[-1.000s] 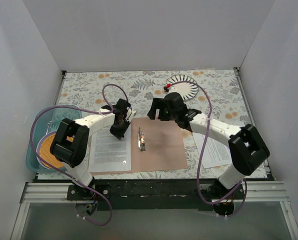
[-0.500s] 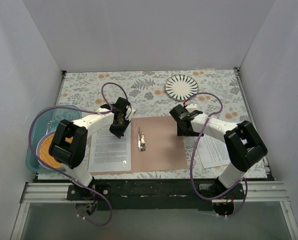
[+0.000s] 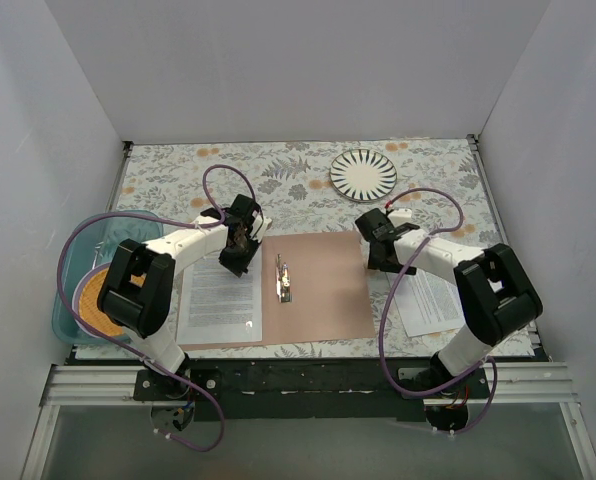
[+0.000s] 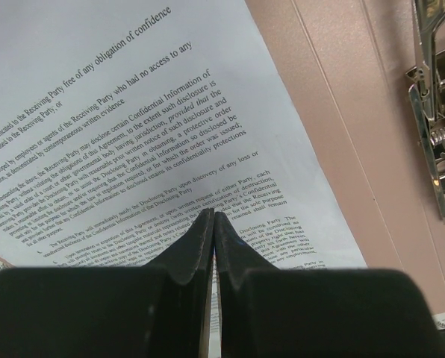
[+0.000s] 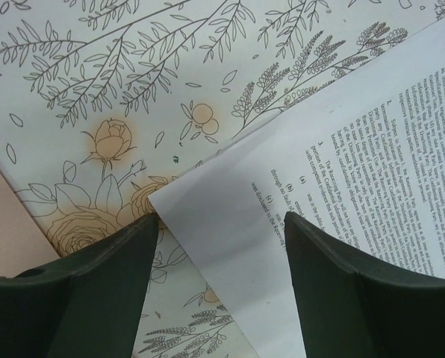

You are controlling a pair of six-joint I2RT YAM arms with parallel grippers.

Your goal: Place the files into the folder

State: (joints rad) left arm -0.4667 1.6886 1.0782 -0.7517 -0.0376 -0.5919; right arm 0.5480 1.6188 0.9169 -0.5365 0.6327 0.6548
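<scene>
From above, the brown folder (image 3: 323, 290) lies open in the lower middle of the frame, its metal fastener (image 3: 283, 278) at the spine. One printed sheet (image 3: 221, 300) already lies on its left half, with the left claw (image 3: 236, 258) at that sheet's upper edge. A second sheet (image 3: 433, 300) lies at the lower right, outside the folder, and the right claw (image 3: 382, 258) is over its upper left corner. The step in hand looks like picking up this second sheet.

In the left wrist view, the fingers (image 4: 196, 239) are pressed together, tips down on the printed text. I cannot tell whether any paper is pinched between them.

In the right wrist view, the claw is spread wide. The sheet's bare corner sits between the two fingers, just beside the folder's edge at the lower left. The next move likely calls for lowering, catching that thin corner off the cloth without creasing it, and drawing the sheet over the folder.

The surface (image 3: 178, 180) is a floral-printed cloth carrying a striped plate (image 3: 363, 173) at the top and a teal tray (image 3: 66, 270) at the left edge. Plain white walls (image 3: 278, 70) close it in.
</scene>
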